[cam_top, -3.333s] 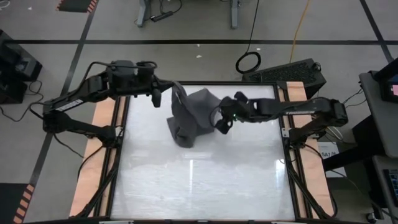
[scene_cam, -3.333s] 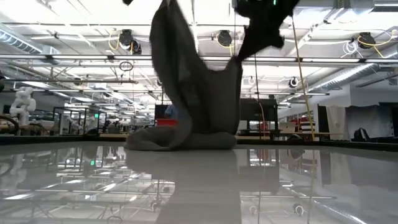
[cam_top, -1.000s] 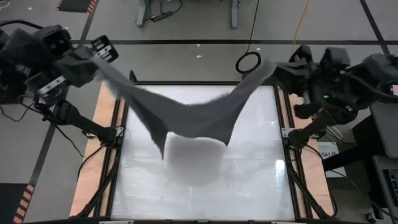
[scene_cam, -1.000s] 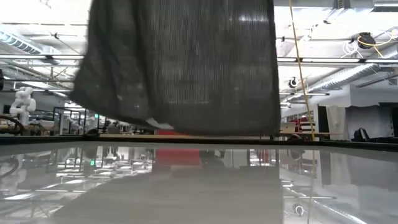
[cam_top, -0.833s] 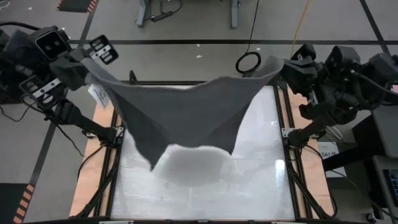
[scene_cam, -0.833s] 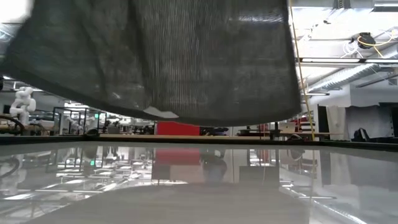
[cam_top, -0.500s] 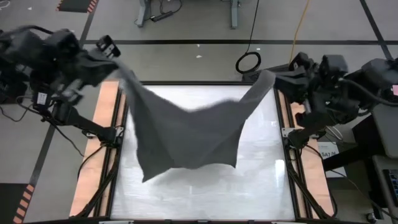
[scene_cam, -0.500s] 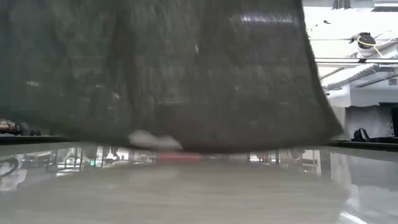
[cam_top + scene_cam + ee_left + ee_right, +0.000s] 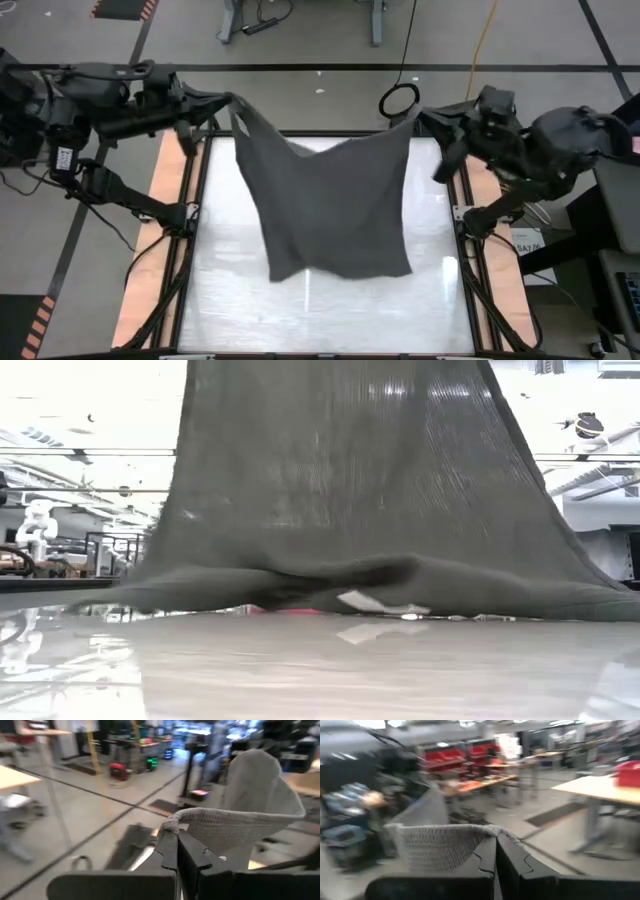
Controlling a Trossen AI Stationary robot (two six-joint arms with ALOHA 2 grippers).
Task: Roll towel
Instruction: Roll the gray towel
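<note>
The dark grey towel hangs spread between my two grippers over the far half of the table. Its lower edge with a small white tag lies on the tabletop. My left gripper is shut on the far left corner, high above the table's far left edge. My right gripper is shut on the far right corner, above the far right edge. Both point about level, toward each other. My left gripper pinches the towel's far left corner between its two shut fingers, coming level from the table's left. The cloth runs away from the fingers and droops. My right gripper pinches the far right corner between its shut fingers, level from the table's right. The towel sags between the two holds, its lower part on the table.
The glossy white tabletop lies bare toward the near edge. Wooden strips and black frame rails run along the table's left and right sides. A cable loop lies on the floor beyond the far edge.
Both grippers have come down and tipped from pointing upward to about level, the left one swinging in toward the table. The towel, earlier hanging clear above the table, has swung toward the near edge and its lower edge has come down onto the tabletop, spread out.
</note>
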